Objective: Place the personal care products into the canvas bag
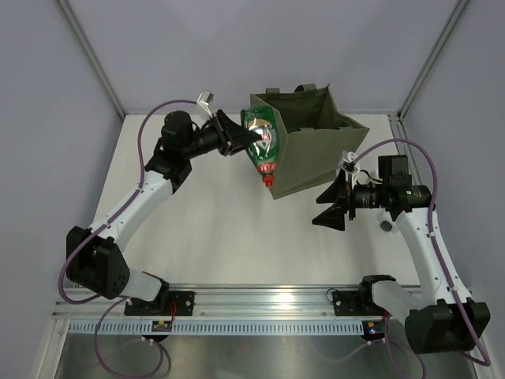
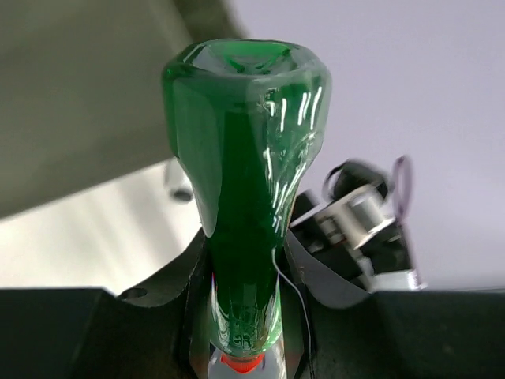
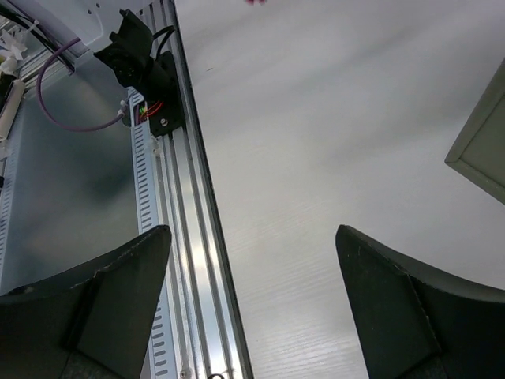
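The left gripper (image 1: 246, 142) is clamped on the green bottle (image 1: 263, 146). It holds the bottle by its middle, against the upper left wall of the canvas bag (image 1: 316, 150). The bag stands open-mouthed close to the far edge of the table, a little right of centre.

In the top view the bottle's long axis runs roughly from the far edge toward the near edge. Its broad base is at the bag's rim and its red cap (image 1: 268, 180) points toward the near edge, lower down the bag's outer wall. Whether the bottle touches the fabric cannot be told.

The bottle is translucent deep green plastic with bright glints on its shoulders. It is wide at the base and narrows to a waist, and a pale label with red print shows on its upper face. In the left wrist view the base fills the top of the picture. The body (image 2: 245, 197) narrows downward between the two dark fingers (image 2: 177, 276), and the cap (image 2: 241, 363) is just visible at the bottom.

The right gripper (image 1: 327, 207) hangs over the table just beside the bag's near right corner, toward the right edge. Its fingers (image 3: 102, 300) are spread wide with only bare tabletop between them.
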Controlling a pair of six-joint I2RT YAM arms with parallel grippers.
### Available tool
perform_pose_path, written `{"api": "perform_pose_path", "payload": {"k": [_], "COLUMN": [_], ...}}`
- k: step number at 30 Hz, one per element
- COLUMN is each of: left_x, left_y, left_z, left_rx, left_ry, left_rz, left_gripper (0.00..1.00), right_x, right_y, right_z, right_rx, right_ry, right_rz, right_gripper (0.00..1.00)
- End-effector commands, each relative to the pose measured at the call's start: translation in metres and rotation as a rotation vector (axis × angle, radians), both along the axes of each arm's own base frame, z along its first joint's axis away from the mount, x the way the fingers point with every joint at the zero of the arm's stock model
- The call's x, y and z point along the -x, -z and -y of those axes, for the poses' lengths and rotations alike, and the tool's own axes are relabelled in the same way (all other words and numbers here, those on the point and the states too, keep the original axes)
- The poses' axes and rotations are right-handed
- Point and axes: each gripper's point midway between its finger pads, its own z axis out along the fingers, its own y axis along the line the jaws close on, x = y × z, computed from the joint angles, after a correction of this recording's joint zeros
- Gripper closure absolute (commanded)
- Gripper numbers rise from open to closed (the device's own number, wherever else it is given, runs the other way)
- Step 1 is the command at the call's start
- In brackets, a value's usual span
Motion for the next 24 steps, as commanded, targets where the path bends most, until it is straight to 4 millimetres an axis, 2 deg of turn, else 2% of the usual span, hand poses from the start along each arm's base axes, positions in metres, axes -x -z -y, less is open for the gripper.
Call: {"api": "perform_pose_path", "payload": {"k": [1, 2, 3, 4, 5, 6, 7, 8, 9, 10, 11, 12, 13, 14, 16, 18, 19, 21, 24], "left_x": [-0.019, -0.024, -0.032, -0.052, -0.062, -0.069, -0.078, -0.101, -0.106, -0.115, -0.142, -0.149, -0.150, -0.157, -0.174, -0.183, -0.187, -0.187, -0.179], "left_y": [-0.087, -0.116, -0.121, -0.105, -0.105, -0.132, -0.135, -0.111, -0.149, -0.152, -0.128, -0.137, -0.158, -0.161, -0.152, -0.146, -0.136, -0.129, -0.107], "left_z": [0.013, 0.016, 0.023, 0.038, 0.045, 0.048, 0.054, 0.070, 0.070, 0.075, 0.087, 0.088, 0.087, 0.087, 0.085, 0.083, 0.084, 0.084, 0.091], "left_rx": [0.115, 0.138, 0.141, 0.126, 0.121, 0.150, 0.163, 0.137, 0.171, 0.170, 0.151, 0.168, 0.201, 0.222, 0.214, 0.188, 0.148, 0.112, 0.028], "left_ry": [-0.034, -0.036, -0.040, -0.038, -0.039, -0.052, -0.057, -0.058, -0.071, -0.074, -0.091, -0.104, -0.118, -0.136, -0.194, -0.240, -0.249, -0.249, -0.190], "left_rz": [0.133, 0.172, 0.169, 0.124, 0.107, 0.151, 0.147, 0.107, 0.183, 0.199, 0.174, 0.206, 0.257, 0.281, 0.308, 0.330, 0.343, 0.360, 0.405], "left_gripper": [1.00, 1.00, 1.00, 1.00, 1.00, 1.00, 1.00, 1.00, 1.00, 1.00, 1.00, 1.00, 1.00, 1.00, 1.00, 1.00, 1.00, 1.00, 0.98], "right_x": [0.002, 0.002, 0.002, 0.003, 0.000, 0.000, 0.000, -0.001, -0.001, 0.000, 0.000, 0.000, 0.001, 0.001, 0.002, 0.003, 0.004, 0.003, 0.002], "right_y": [-0.001, -0.001, 0.000, -0.001, -0.001, 0.000, -0.002, -0.002, -0.001, -0.003, -0.003, -0.004, -0.005, -0.005, -0.007, -0.007, -0.008, -0.007, -0.006], "right_z": [0.008, 0.009, 0.010, 0.010, 0.014, 0.016, 0.017, 0.019, 0.019, 0.020, 0.022, 0.022, 0.022, 0.023, 0.024, 0.025, 0.024, 0.025, 0.026], "right_rx": [-0.003, -0.003, -0.003, -0.005, -0.007, -0.009, -0.012, -0.016, -0.020, -0.023, -0.026, -0.028, -0.029, -0.033, -0.035, -0.038, -0.044, -0.048, -0.047], "right_ry": [0.045, 0.053, 0.058, 0.058, 0.083, 0.093, 0.099, 0.114, 0.122, 0.129, 0.137, 0.139, 0.142, 0.144, 0.150, 0.153, 0.149, 0.154, 0.157], "right_rz": [0.010, 0.012, 0.011, 0.013, 0.013, 0.008, 0.022, 0.020, 0.018, 0.031, 0.034, 0.041, 0.048, 0.052, 0.059, 0.063, 0.069, 0.072, 0.072], "right_gripper": [0.06, 0.06, 0.06, 0.05, 0.05, 0.06, 0.05, 0.05, 0.05, 0.05, 0.05, 0.05, 0.04, 0.04, 0.04, 0.04, 0.04, 0.04, 0.03]}}
